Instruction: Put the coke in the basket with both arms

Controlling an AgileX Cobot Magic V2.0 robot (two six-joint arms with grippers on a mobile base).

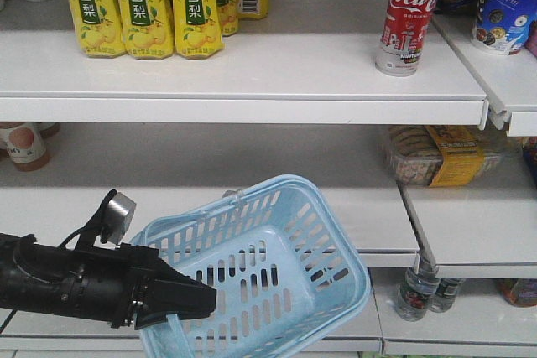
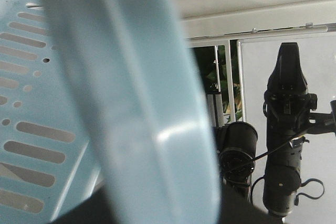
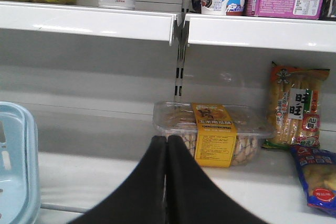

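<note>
The left gripper (image 1: 208, 298) clamps the tilted basket's (image 1: 312, 225) rim. The coke (image 1: 409, 14) stands on the upper shelf (image 1: 252, 81), well above both. The right gripper (image 3: 166, 179) is closed and empty.

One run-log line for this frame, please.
left gripper: shut on basket rim, basket held tilted | right gripper: shut, empty | coke: upright on upper shelf, untouched | basket: empty

The left arm (image 1: 67, 282) is matte black, a ribbed cylindrical body narrowing into the wedge-shaped left claw (image 1: 205, 295). On top is a small silver-grey camera block (image 1: 120, 210) with a looping black cable (image 1: 88, 228). The right claw (image 3: 167, 142) has smooth, tapered black fingers (image 3: 142, 192). The right arm (image 2: 286, 124) is black too.
</note>
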